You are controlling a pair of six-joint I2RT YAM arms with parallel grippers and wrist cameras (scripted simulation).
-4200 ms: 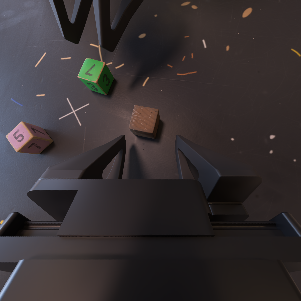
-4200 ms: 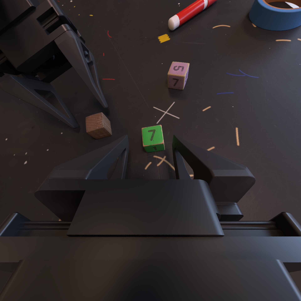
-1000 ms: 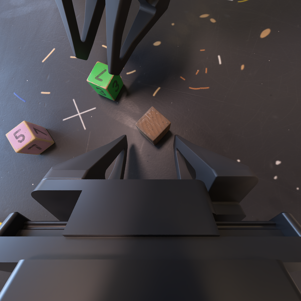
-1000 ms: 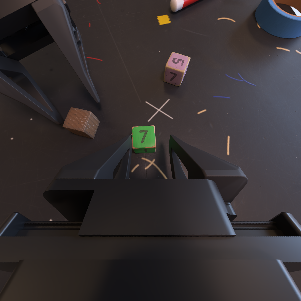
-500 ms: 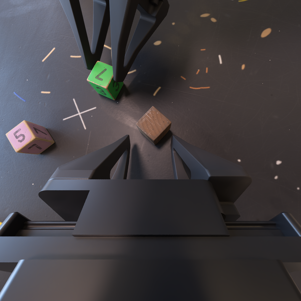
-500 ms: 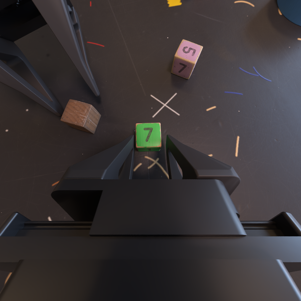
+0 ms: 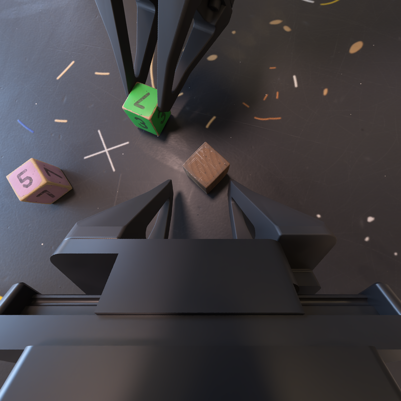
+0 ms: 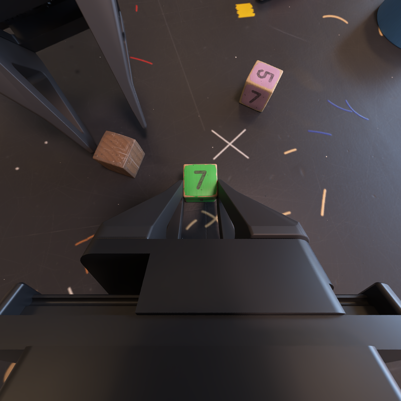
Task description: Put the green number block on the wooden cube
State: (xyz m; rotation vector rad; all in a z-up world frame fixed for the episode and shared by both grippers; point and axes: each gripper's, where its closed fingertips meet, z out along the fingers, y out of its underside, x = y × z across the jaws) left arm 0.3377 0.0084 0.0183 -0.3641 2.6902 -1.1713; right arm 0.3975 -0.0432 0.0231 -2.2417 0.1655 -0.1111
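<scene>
The green number block [image 8: 200, 181] sits on the dark table between my right gripper's fingertips, and my right gripper [image 8: 200, 183] is shut on its two sides. In the left wrist view the block [image 7: 141, 104] shows with the right gripper's fingers [image 7: 165, 65] coming down around it. The wooden cube [image 7: 206, 167] lies on the table, turned corner-on, just ahead of my open, empty left gripper [image 7: 200, 185]. Its near corner is by the right fingertip. In the right wrist view the cube [image 8: 119, 153] lies left of the green block, at the tips of the left gripper's fingers [image 8: 121, 65].
A pink number block [image 7: 36, 181] lies at the left, also far right in the right wrist view [image 8: 261, 85]. A white chalk cross [image 8: 230, 143] marks the table beyond the green block. A blue tape roll's edge [image 8: 392, 26] is at the top right.
My right gripper's jaws have closed onto the green block, which was loose between them before. The wooden cube turned corner-on earlier. The left gripper has barely moved.
</scene>
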